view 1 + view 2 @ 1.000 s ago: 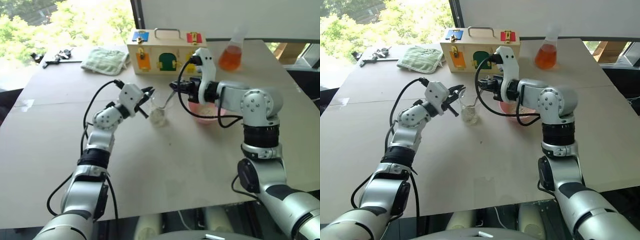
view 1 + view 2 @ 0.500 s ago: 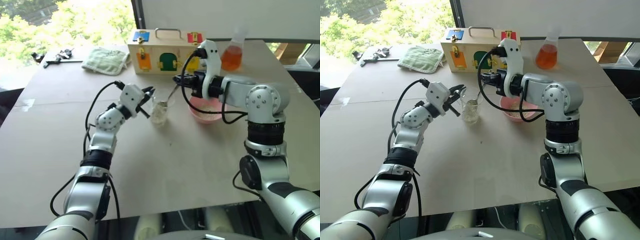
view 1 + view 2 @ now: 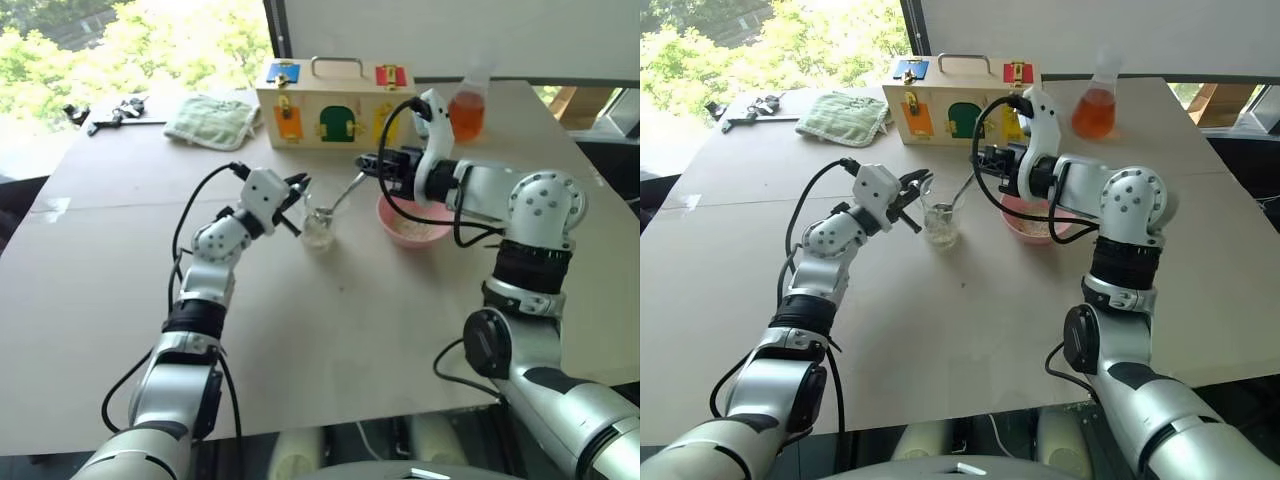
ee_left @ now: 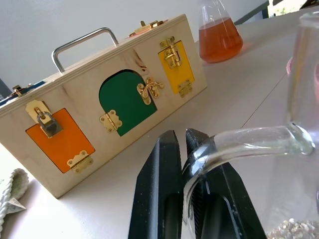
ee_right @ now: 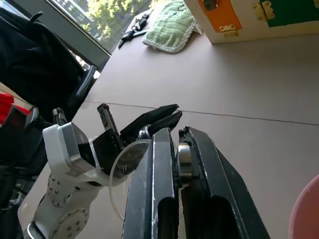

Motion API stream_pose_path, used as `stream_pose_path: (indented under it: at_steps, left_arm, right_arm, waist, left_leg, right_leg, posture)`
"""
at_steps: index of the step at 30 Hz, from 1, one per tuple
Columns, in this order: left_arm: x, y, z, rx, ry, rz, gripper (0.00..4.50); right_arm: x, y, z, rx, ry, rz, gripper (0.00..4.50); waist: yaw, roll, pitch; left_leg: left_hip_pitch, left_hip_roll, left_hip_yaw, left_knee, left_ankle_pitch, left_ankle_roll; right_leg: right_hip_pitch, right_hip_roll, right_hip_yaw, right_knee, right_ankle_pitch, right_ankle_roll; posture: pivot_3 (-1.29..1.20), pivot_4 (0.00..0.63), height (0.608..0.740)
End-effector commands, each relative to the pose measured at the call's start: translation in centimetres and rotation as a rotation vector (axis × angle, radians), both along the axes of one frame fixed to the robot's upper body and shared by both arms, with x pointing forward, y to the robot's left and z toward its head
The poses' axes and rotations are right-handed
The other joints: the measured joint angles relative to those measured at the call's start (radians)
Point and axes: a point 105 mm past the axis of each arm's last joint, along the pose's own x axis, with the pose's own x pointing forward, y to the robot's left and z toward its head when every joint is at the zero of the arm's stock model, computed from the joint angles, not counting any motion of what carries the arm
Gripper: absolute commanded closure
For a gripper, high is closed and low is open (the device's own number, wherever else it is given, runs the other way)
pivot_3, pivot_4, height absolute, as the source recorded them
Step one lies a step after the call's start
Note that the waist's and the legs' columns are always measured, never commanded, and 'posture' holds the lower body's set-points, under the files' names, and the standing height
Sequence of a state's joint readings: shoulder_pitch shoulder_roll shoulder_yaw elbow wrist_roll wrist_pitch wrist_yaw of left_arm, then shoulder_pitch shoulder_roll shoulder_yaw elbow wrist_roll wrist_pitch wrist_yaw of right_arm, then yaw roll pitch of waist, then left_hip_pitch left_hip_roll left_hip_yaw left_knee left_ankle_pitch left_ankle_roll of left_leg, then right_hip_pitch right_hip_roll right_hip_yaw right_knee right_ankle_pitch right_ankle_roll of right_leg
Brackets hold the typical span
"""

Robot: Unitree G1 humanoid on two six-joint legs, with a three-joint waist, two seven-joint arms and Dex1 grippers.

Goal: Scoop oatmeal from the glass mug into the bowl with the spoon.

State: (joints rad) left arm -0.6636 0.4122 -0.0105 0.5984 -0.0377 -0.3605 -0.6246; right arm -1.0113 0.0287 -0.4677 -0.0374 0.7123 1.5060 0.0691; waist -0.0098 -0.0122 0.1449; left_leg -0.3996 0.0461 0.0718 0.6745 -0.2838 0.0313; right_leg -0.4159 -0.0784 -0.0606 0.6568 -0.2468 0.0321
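Silver-grey arms with black joint bands and round shoulder discs; black cables loop along both; white wrist blocks; slim black fingers [image 4: 159, 199], one pair toothed

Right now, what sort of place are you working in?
Probably a lab or test room beside a window: a big plain table holds a wooden latch box, a flask of orange liquid, and a folded green cloth.

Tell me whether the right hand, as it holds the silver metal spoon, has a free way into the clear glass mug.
Probably yes. The right hand grips the silver metal spoon, whose tip already dips into the open top of the clear glass mug. The left hand holds only the handle, off to the side.
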Motion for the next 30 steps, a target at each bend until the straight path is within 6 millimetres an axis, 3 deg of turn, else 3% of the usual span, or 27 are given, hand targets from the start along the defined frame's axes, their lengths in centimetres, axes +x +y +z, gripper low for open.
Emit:
stream_pose_path:
  at_steps: [1, 8, 30]
  left_arm:
    - [-0.2, -0.9, -1.8, 0.027, 0.045, -0.021, 4.44]
    - [-0.4, -1.1, -1.9, -0.004, 0.028, -0.001, 4.44]
    - [0.9, -1.1, -1.4, -0.16, -0.075, 0.211, 4.44]
  right_arm:
    - [-0.2, -0.7, 0.4, 0.03, 0.031, -0.023, 4.5]
    - [0.5, -2.8, -0.1, 0.084, 0.104, -0.125, 4.5]
    - [1.7, -7.0, 1.0, 0.286, 0.202, -0.306, 4.5]
  waist:
    - [-0.001, 0.0, 0.0]
    - [0.001, 0.0, 0.0]
    - [0.021, 0.0, 0.0]
  left_leg:
    - [0.0, 0.0, 0.0, 0.0, 0.0, 0.0]
    - [0.0, 0.0, 0.0, 0.0, 0.0, 0.0]
    - [0.0, -0.004, -0.002, 0.0, 0.0, 0.001]
  right_leg:
    - [0.0, 0.0, 0.0, 0.0, 0.0, 0.0]
    - [0.0, 0.0, 0.0, 0.0, 0.0, 0.0]
    - [0.001, -0.003, -0.002, 0.001, 0.0, 0.0]
  posture:
    - [0.0, 0.15, 0.74]
    - [0.0, 0.15, 0.74]
    - [0.0, 0.15, 0.74]
